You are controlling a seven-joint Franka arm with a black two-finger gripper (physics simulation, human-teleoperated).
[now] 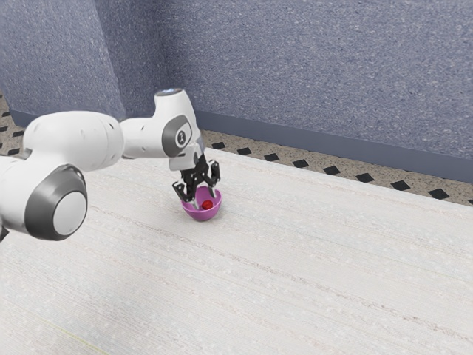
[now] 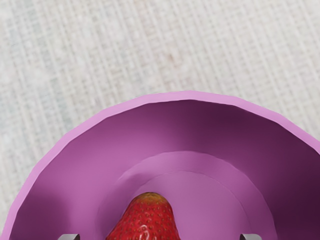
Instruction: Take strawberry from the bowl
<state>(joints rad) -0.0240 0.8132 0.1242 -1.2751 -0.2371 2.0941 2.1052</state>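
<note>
Big white arm joint (image 1: 69,213) hogs the frame's left; slightly left of centre, the gripper (image 1: 205,200) sits open over the strawberry (image 1: 208,205) in the purple bowl (image 1: 202,216). I'd centre on it, dip lower, squeeze gently.

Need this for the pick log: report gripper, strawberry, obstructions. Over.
Gripper open at the bowl. Strawberry inside, not gripped. Bowl wall surrounds it; no other object seen in the way.
</note>
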